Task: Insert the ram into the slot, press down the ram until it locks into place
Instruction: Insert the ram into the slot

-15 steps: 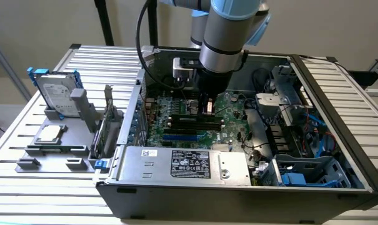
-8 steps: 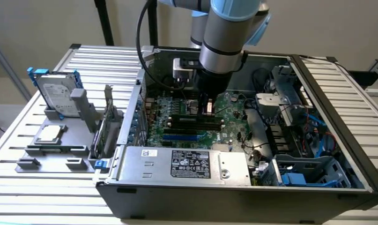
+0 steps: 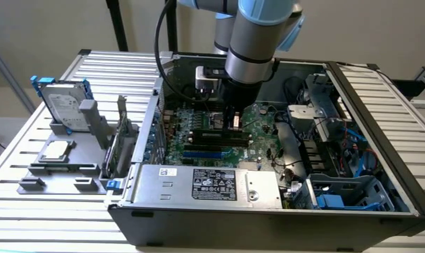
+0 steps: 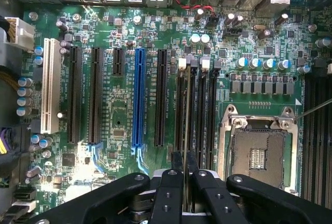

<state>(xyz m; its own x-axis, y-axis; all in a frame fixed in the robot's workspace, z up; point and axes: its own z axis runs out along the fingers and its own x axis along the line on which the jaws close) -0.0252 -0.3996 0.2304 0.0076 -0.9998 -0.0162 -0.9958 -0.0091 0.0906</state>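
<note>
Wrist view looks straight down past the gripper [image 4: 183,157] onto the board [image 4: 119,130]. Its fingers [image 4: 176,162] are drawn close on a thin dark edge that I take for the ram [image 4: 184,154]. It runs lengthwise along the slot [image 4: 180,105], which lies between the blue slot [image 4: 138,99] and the socket [image 4: 258,154].

To do this well, the ram wants to be upright and parallel with the slot. The push should go straight down so the clip [image 4: 182,63] can close; a tilt would likely jam one end.

This view gives that sideways line-up. The exterior view gives height instead: the arm [image 3: 251,52] reaches into the case [image 3: 268,226], its tip low over the board.
</note>
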